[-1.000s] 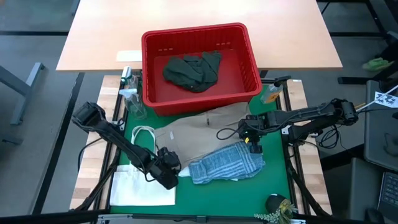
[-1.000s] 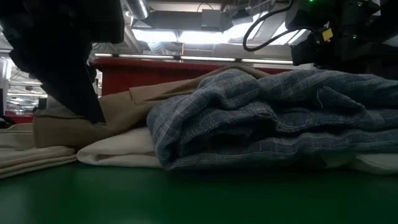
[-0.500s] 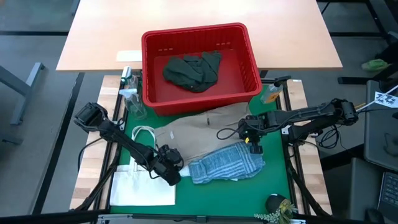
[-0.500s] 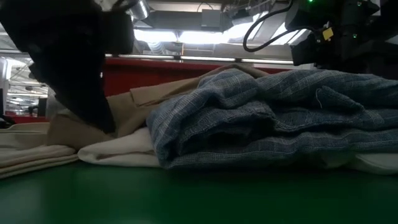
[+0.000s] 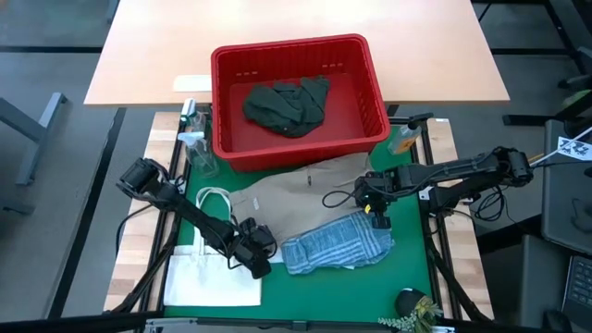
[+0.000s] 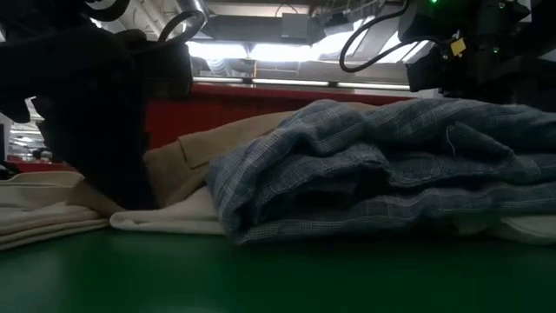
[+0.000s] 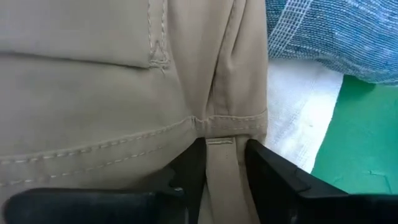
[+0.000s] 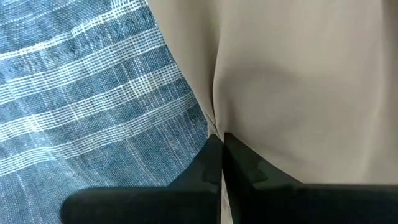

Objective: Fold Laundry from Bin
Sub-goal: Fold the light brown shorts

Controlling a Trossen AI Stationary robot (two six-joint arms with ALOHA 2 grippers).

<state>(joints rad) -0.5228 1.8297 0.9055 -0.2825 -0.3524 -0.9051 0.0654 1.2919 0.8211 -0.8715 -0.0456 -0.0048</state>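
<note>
Left hand (image 7: pixel 222 163) closing on tan garment (image 7: pixel 93 93) hem; blue striped cloth (image 7: pixel 336 31), white fabric (image 7: pixel 298 118), green mat (image 7: pixel 360 143) beside.

The high view looks down at a slant on the whole table. The low view faces level across it. Both share the blue cloth (image 5: pixel 335 244) and the beige cloth (image 6: pixel 204 156); the wrist views press close on them.

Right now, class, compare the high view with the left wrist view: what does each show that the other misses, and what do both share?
Only the high view shows the red bin holding a dark green garment, the white tote bag and the right hand shut on the tan garment's far edge. Only the left wrist view shows the left hand closing on the tan garment's stitched hem between its fingers. Both show the tan garment, the blue-and-white striped garment and the green mat.
</note>
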